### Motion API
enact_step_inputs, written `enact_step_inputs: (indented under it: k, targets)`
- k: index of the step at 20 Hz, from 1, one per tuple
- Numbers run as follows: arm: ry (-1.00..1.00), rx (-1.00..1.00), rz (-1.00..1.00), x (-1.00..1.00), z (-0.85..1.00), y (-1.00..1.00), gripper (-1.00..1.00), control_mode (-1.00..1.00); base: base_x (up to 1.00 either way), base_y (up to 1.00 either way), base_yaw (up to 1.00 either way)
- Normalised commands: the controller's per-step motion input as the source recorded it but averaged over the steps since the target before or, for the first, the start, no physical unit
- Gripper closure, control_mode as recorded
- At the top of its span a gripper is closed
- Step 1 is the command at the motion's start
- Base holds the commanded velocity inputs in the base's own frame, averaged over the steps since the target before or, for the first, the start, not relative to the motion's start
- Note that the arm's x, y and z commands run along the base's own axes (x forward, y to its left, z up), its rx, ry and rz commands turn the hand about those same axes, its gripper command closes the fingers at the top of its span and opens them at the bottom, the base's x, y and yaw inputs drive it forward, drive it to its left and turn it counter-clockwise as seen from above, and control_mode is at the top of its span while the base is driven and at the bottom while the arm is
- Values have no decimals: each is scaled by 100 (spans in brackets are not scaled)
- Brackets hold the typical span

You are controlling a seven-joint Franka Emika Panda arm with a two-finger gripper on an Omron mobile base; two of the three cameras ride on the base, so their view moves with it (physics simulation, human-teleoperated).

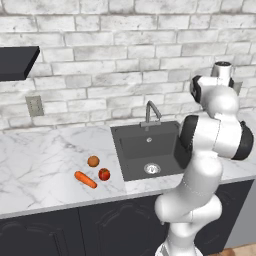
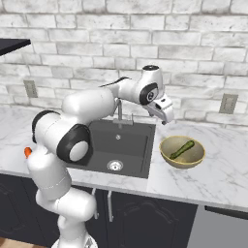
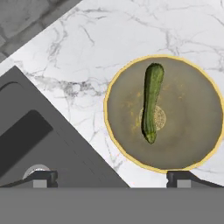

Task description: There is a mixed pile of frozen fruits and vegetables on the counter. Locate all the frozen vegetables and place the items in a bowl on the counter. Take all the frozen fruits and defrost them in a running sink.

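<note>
A dark green cucumber-like stick [image 3: 152, 103] lies across the middle of the tan bowl [image 3: 192, 131], which stands on the white marble counter [image 3: 87, 57] right of the black sink [image 2: 123, 145]. My gripper [image 2: 164, 120] hangs open and empty above the counter between sink and bowl [image 2: 165, 145]. In the hand view its fingertips [image 3: 41, 177] stand wide apart, clear of the stick [image 2: 182, 149]. Left of the sink [image 1: 145, 147] lie the orange carrot [image 1: 85, 179], a dull orange ball [image 1: 93, 161] and a shiny red ball [image 1: 104, 174], close together.
A curved grey faucet [image 1: 151, 112] rises behind the basin, with no water seen running, and a silver drain [image 1: 152, 168] sits in the basin floor. A brick wall with outlets [image 2: 227, 103] backs the counter. Dark cabinet doors [image 1: 60, 232] run below.
</note>
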Motion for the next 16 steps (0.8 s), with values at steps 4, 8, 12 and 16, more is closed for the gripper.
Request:
enact_step_inputs:
  k: [4, 8, 12, 16]
  targets:
    - [-1, 0, 2, 10, 32, 64, -100, -100, 0, 0, 0]
    - [0, 0, 7, 27, 13, 62, -100, -100, 0, 0, 0]
    - [0, 0, 10, 29, 9, 60, -100, -100, 0, 0, 0]
    - [0, 0, 10, 26, 13, 54, -100, -100, 0, 0, 0]
